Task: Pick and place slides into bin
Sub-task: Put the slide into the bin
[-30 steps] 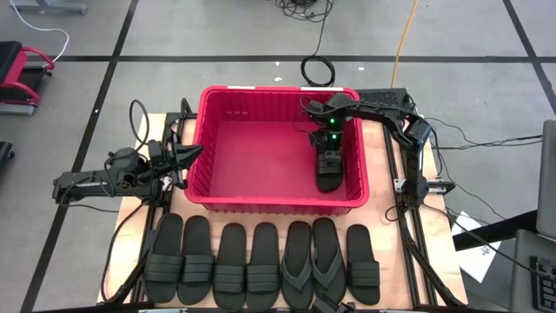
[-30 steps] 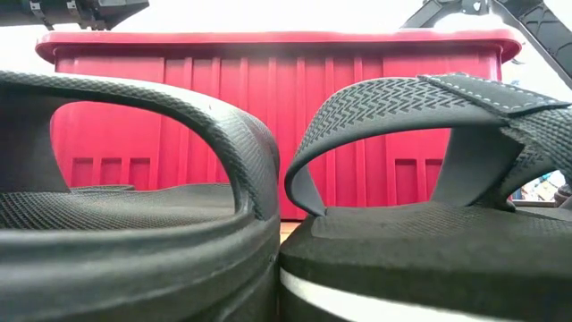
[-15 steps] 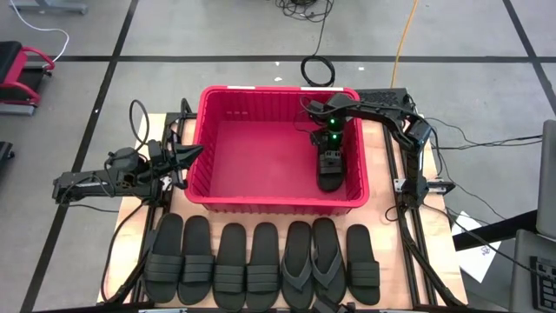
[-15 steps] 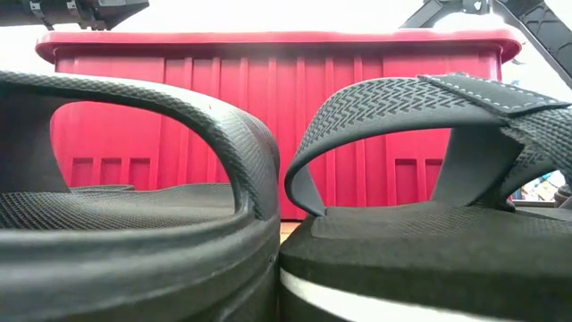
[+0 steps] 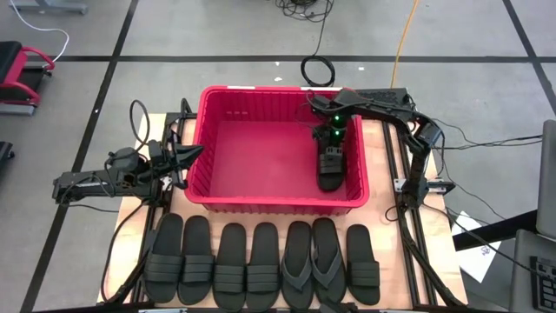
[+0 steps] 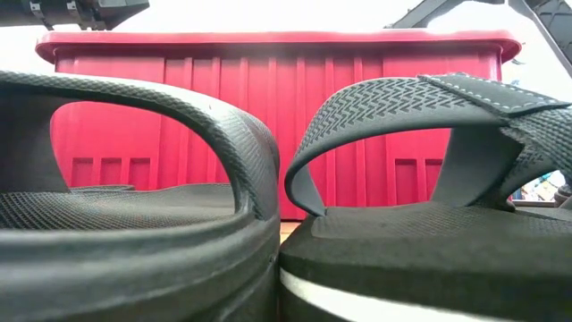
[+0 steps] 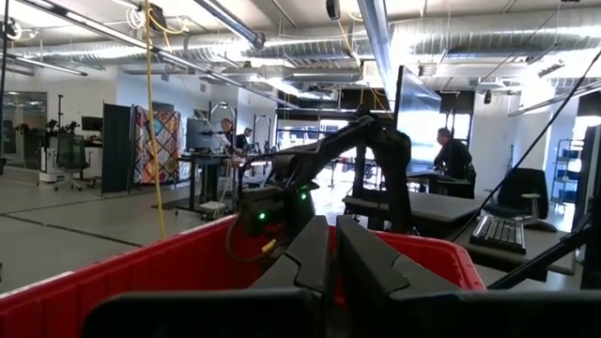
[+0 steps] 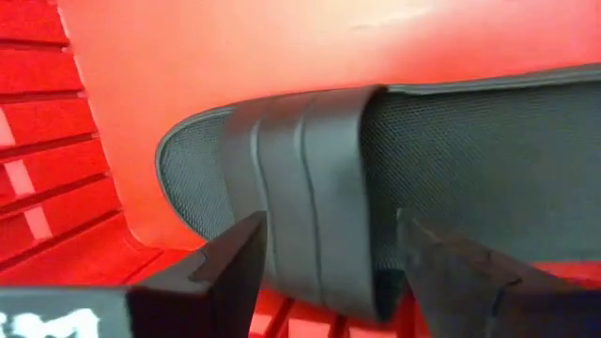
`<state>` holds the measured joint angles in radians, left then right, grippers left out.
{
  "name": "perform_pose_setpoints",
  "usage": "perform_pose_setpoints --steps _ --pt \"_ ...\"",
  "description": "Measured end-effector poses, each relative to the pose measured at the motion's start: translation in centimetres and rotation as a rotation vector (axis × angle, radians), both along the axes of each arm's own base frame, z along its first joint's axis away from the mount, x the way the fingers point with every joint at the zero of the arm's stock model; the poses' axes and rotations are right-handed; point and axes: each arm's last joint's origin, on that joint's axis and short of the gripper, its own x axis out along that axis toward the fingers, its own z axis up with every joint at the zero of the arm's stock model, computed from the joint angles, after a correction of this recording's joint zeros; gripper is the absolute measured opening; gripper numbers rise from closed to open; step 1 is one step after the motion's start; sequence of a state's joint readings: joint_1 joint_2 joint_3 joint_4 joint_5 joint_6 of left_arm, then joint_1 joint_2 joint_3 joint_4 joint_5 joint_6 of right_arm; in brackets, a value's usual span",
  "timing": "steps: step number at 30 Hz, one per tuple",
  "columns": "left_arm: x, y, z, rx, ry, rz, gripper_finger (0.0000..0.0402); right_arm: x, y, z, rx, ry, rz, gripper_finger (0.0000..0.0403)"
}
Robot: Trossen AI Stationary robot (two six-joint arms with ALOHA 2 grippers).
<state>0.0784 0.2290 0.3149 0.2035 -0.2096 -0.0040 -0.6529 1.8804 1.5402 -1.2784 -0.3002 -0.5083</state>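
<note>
Red bin (image 5: 261, 152) mid-table, floor mostly bare. Seven slides (image 5: 261, 263) in a row along the near table edge, close below the bin's near rim. One slide (image 5: 328, 169) inside, hard against the right wall. Right gripper (image 5: 328, 139) over it, fingers spread, straddling the strap, not clamping. Left gripper (image 5: 193, 156) closed, empty, at the left rim.

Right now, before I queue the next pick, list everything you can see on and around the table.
Slide in bin: one, black, against the bin's right wall.
Slides in row: seven, black, along the table's front edge; two are thong-style.
Bin: one, red, table centre.
Table: one, light wood.
Cable coil: one, black, on the floor behind the bin.
Left gripper: shut, at the bin's left rim.
Right gripper: open, inside the bin over the slide.
</note>
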Motion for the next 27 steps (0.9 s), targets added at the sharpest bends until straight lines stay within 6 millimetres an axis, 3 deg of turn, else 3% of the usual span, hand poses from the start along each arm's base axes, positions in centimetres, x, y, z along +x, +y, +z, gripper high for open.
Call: perform_pose_setpoints --steps 4,9,13,18,22,27 --pt "0.0 0.0 0.0 0.0 0.0 0.0 0.0024 -0.7 0.7 2.4 -0.05 -0.058 -0.006 0.0228" --pt "0.0 0.0 0.0 -0.002 -0.002 -0.001 0.0024 -2.1 3.2 8.3 -0.128 -0.335 0.0 0.0195" --pt "-0.1 0.0 0.3 -0.081 -0.06 -0.038 0.0024 -3.5 5.9 13.9 -0.256 -0.629 -0.021 0.0132" --pt "-0.4 -0.2 1.1 -0.173 -0.172 -0.129 0.0024 -5.9 8.7 19.6 -0.373 -0.961 -0.068 0.0019" --pt "-0.3 -0.2 1.1 -0.177 -0.174 -0.135 0.0024 -7.6 10.4 22.2 -0.393 -1.123 -0.106 0.0014" --pt "-0.3 -0.3 1.0 -0.198 -0.173 -0.161 0.0024 -8.6 12.3 23.1 -0.384 -1.175 -0.043 0.0002"
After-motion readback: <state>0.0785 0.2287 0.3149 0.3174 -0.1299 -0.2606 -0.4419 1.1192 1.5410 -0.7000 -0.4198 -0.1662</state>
